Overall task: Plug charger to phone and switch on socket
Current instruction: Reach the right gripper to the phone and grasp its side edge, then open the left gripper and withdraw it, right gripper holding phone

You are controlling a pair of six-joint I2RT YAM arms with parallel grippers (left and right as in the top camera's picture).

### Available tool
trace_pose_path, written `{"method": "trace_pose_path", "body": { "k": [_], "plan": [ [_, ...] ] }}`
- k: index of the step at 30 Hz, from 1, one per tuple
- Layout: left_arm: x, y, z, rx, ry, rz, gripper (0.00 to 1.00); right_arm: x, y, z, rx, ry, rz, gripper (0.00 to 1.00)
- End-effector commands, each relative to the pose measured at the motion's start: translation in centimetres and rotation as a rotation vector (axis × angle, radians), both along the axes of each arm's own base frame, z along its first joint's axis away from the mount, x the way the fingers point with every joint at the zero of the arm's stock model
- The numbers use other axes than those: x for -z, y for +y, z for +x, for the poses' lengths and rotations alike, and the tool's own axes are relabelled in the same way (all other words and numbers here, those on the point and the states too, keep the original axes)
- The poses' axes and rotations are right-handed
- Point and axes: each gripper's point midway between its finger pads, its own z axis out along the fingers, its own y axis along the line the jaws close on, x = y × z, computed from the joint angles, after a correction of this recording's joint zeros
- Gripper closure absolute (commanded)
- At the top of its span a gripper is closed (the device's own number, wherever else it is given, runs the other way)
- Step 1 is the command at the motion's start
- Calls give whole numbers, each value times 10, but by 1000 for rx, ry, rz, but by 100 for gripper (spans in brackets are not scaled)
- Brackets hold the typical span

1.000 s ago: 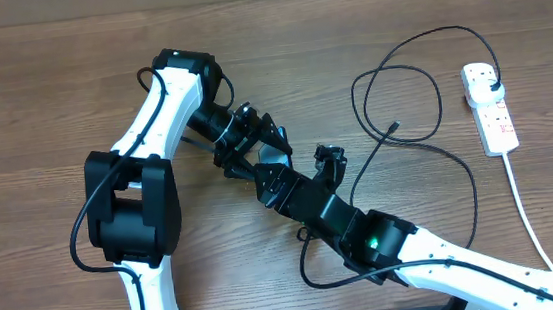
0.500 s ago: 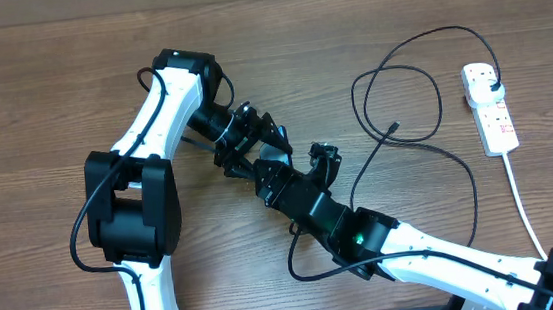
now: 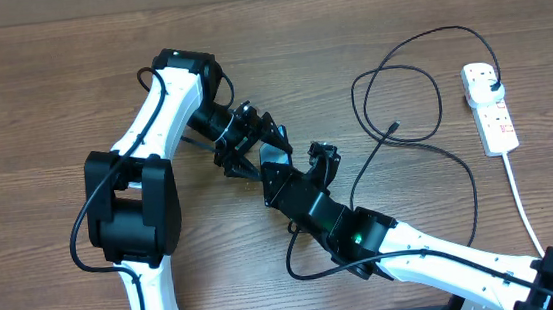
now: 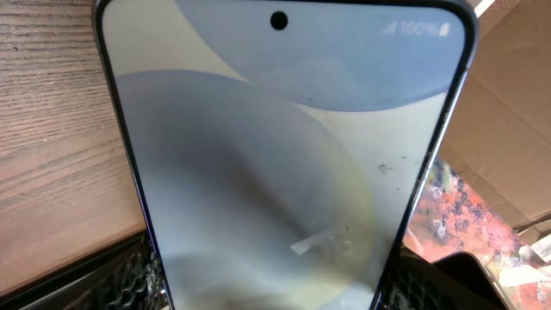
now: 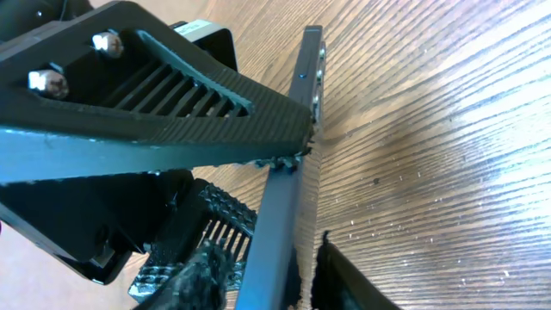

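The phone (image 4: 284,155) fills the left wrist view, screen lit pale blue-grey. My left gripper (image 4: 275,288) is shut on its two long edges, and in the overhead view this gripper (image 3: 259,144) holds it above the table's middle. My right gripper (image 3: 280,169) meets it from below right. The right wrist view shows the phone (image 5: 280,215) edge-on between the right gripper's (image 5: 277,280) narrowed jaws, with wood grain filling much of the right half. The charger (image 3: 407,98) lies looped at the right, its connector (image 3: 394,125) free and its plug in the socket (image 3: 490,108).
The socket's thick white lead (image 3: 528,218) runs down the table's right side toward the front edge. A black arm cable (image 3: 311,267) loops below the right wrist. The left arm's body (image 3: 136,207) stands at the front left.
My right gripper has shifted slightly left toward the phone, and its jaws have narrowed round the phone's thin edge. The left gripper and the phone have stayed put.
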Motion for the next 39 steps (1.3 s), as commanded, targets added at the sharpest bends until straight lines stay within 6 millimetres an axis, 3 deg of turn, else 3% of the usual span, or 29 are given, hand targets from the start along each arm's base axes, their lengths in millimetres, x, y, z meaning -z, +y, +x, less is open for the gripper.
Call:
{"method": "trace_pose_path", "body": {
  "k": [1, 8, 17, 29, 35, 39],
  "plan": [
    [-9, -4, 7, -6, -25, -47, 31, -12, 7, 2, -8, -21, 21, 70],
    [-9, -4, 7, -6, -25, -47, 30, -11, 8, 2, -10, -19, 22, 82],
    [-9, -4, 7, -6, -25, -47, 29, -11, 11, 0, -29, -8, 29, 88],
    [-1, 2, 6, 14, -37, 6, 0, 4, 1, -5, -26, 34, -37, 89],
    [6, 10, 5, 36, -51, 65, 0, 13, -18, -1, -9, 59, -107, 96],
    [16, 21, 4, 65, -70, 141, 0, 15, -51, -3, 42, 114, -171, 96]
  ]
}}
